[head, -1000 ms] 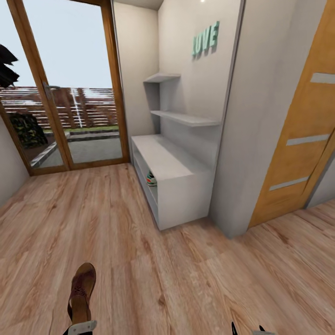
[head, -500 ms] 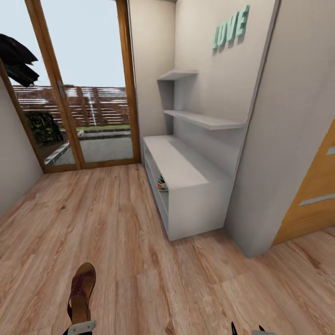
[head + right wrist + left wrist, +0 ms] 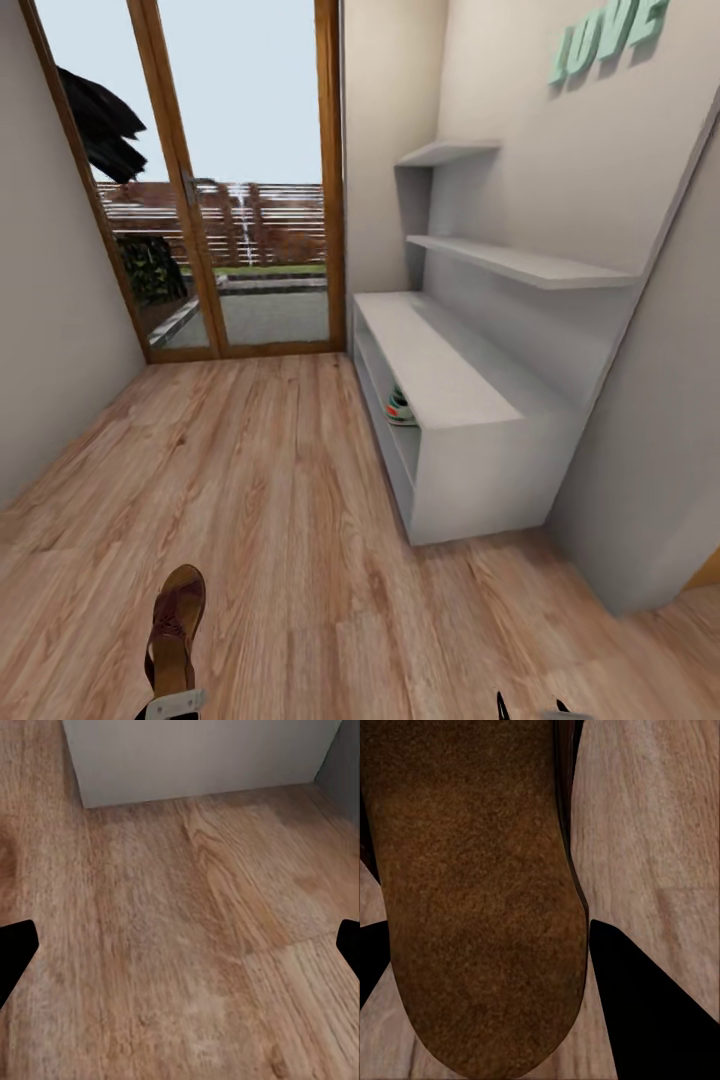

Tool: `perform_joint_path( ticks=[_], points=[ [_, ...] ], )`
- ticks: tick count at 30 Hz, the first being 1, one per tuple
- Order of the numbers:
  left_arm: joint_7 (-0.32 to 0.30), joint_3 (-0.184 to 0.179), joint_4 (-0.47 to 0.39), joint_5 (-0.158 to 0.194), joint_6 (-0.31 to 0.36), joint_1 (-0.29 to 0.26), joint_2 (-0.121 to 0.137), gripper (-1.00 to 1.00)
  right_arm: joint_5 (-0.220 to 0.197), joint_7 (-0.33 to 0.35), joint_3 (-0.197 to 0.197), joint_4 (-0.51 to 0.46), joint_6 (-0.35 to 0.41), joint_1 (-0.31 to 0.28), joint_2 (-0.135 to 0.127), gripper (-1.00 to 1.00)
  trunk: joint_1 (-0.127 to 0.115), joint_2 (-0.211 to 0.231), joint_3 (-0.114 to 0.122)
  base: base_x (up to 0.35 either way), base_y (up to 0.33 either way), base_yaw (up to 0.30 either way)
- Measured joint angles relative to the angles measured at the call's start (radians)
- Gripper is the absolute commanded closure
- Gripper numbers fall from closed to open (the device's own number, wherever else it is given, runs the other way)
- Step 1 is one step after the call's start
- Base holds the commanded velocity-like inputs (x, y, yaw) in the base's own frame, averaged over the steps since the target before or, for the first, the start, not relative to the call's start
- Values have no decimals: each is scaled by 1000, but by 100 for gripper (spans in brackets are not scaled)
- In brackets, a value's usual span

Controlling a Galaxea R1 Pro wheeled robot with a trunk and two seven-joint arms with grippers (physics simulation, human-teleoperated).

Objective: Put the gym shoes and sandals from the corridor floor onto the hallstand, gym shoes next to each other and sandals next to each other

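Hallstand now shifted rightward by camera turn, sandal kept clamped in left gripper, right gripper spread apart, corridor floor open at centre frame.

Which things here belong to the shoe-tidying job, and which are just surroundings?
Job:
- brown sandal, held in the left gripper
- gym shoe, already in the rack's shelf row
- shoe rack
- floor

Surroundings:
- glass door
- wall shelves
- teal letters
- right gripper, open and empty
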Motion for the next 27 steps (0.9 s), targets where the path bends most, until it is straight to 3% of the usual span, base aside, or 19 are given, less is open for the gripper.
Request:
perform_joint_path(
  ticks=[18, 27],
  points=[
    [0, 0, 0, 0, 0, 0, 0, 100, 0, 0, 0, 0, 0, 0, 0, -100, 0, 0, -11, 282, 211, 245],
    [0, 0, 0, 0, 0, 0, 0, 100, -1, 0, 0, 0, 0, 0, 0, -100, 0, 0, -12, 281, 217, 21]
  ],
)
